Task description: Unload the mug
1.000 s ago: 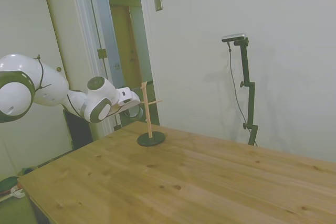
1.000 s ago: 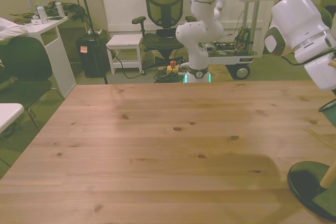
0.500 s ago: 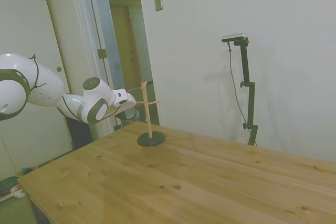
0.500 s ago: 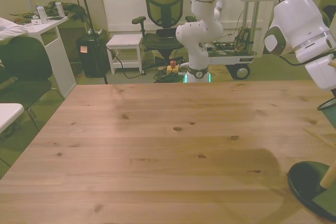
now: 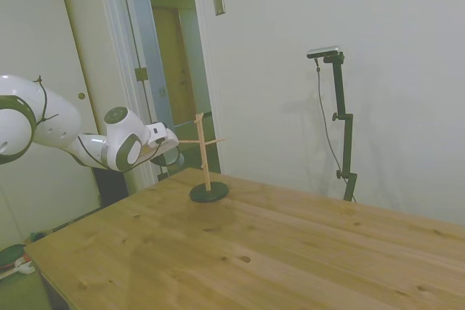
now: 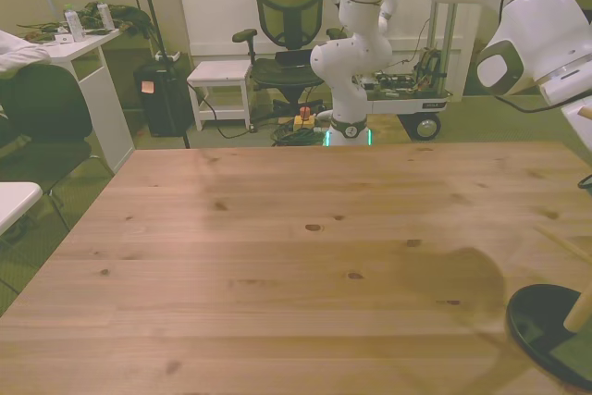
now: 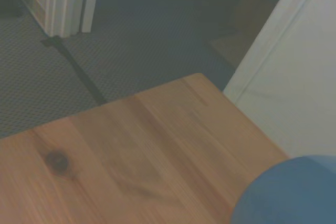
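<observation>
The blue-grey mug (image 5: 173,158) hangs in the air just off the table's far corner, left of the wooden mug tree (image 5: 204,152) in the side view. My gripper (image 5: 167,155) is shut on the mug, and a thin peg (image 5: 187,142) of the tree points toward it. The tree's dark round base (image 5: 209,192) rests on the table. In the front view only a sliver of the mug (image 6: 586,180) shows at the right edge, above the base (image 6: 546,326). The wrist view holds a blurred blue curve of the mug (image 7: 289,192) over the table's corner (image 7: 157,145).
The wooden table (image 5: 254,252) spreads wide toward the side view's right. A wall and a door frame (image 5: 131,70) stand close behind the arm. Beyond the table's far edge are an office chair (image 6: 289,6), a white desk (image 6: 88,80) and a cart (image 6: 416,90).
The gripper has drawn back with the mug, away from the tree's pole and out past the table's corner. More of the thin peg now shows bare.
</observation>
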Motion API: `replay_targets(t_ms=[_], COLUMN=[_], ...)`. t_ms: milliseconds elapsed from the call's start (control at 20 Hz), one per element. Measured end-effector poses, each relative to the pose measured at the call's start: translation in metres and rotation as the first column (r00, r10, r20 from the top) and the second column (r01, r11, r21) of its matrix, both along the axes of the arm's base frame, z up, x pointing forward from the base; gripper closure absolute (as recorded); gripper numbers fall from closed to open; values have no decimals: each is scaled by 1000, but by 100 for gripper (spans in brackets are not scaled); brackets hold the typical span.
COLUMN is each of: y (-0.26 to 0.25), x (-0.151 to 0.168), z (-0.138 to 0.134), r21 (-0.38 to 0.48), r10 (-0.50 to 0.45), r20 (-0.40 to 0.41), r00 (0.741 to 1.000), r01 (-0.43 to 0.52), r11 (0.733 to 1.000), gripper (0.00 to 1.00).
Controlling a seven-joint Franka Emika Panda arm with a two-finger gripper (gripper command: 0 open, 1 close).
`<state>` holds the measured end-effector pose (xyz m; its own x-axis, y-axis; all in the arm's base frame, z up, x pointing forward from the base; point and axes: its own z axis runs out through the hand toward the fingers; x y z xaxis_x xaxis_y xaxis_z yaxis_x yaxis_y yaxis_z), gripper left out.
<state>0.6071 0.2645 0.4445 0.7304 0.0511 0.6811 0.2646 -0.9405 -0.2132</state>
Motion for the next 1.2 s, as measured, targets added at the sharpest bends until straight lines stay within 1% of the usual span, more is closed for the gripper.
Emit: replay_targets(t_ms=[100, 300, 500, 650, 800, 900, 1100, 1200], y=[3, -13, -33, -45, -68, -81, -98, -106], x=[-3, -11, -30, -43, -46, -44, -45, -48], z=[-3, -10, -22, -33, -42, -50, -67, -75], r21=[-3, -15, -45, -58, -86, -109, -143, -168], r10=[-2, -54, -93, -126, -202, -249, -308, -334], r20=[-13, -68, -149, -186, -218, -248, -306, -342], r00=[1000, 996, 985, 974, 955, 936, 901, 878], r01=[2, 53, 87, 117, 187, 228, 277, 293], r11=[1000, 999, 995, 991, 978, 968, 950, 941], gripper=[100, 100, 100, 100, 100, 100, 100, 100])
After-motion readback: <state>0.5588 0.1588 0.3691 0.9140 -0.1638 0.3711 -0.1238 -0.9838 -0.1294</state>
